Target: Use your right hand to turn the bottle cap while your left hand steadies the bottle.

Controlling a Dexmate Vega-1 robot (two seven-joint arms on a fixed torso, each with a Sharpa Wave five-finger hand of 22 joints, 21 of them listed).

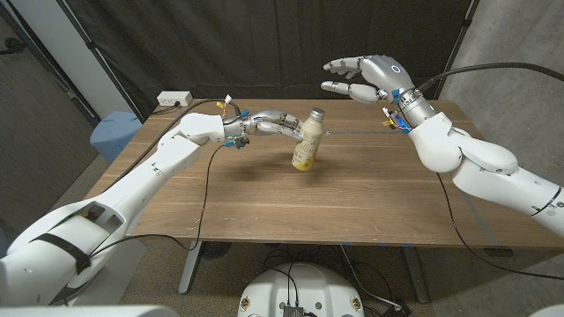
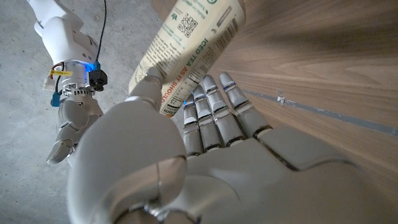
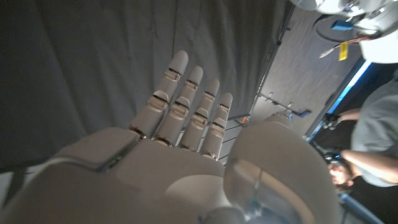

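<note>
Left hand [image 2: 168,168], close in the left wrist view, wraps its fingers [image 2: 211,112] and thumb around the bottle [image 1: 307,141]. That bottle is held in the air, tilted toward the counter's [image 1: 352,202] far edge, near the middle, cap [image 1: 316,113] on. Right hand [image 1: 366,77] hovers high over the counter's far half, fingers [image 3: 186,106] straight, side by side, holding nothing, well apart from the bottle.
</note>
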